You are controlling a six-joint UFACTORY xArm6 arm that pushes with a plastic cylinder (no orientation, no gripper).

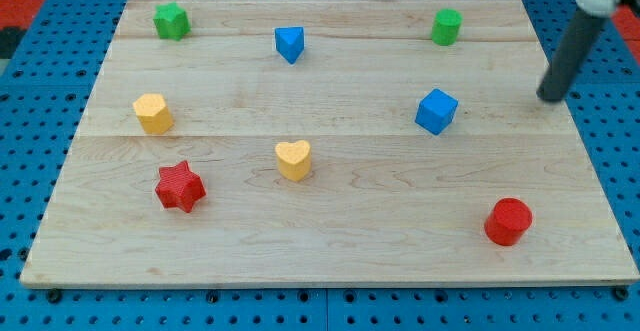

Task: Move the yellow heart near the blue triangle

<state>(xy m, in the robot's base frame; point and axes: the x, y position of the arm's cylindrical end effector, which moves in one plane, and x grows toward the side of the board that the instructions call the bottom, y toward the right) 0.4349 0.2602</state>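
We are resting our tip (551,98), a bare rod with no jaws to open or close, at right, well apart from the yellow heart (293,158); approaching from below it, then pushing straight up toward the blue triangle (289,43).

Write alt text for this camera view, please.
A dark rod's tip rests at the right edge of a wooden board, far from the yellow heart and the blue triangle above it. Six other coloured blocks lie scattered.

green star (171,20) | green cylinder (446,26) | blue cube (436,111) | yellow hexagon (153,113) | red star (180,186) | red cylinder (508,221)
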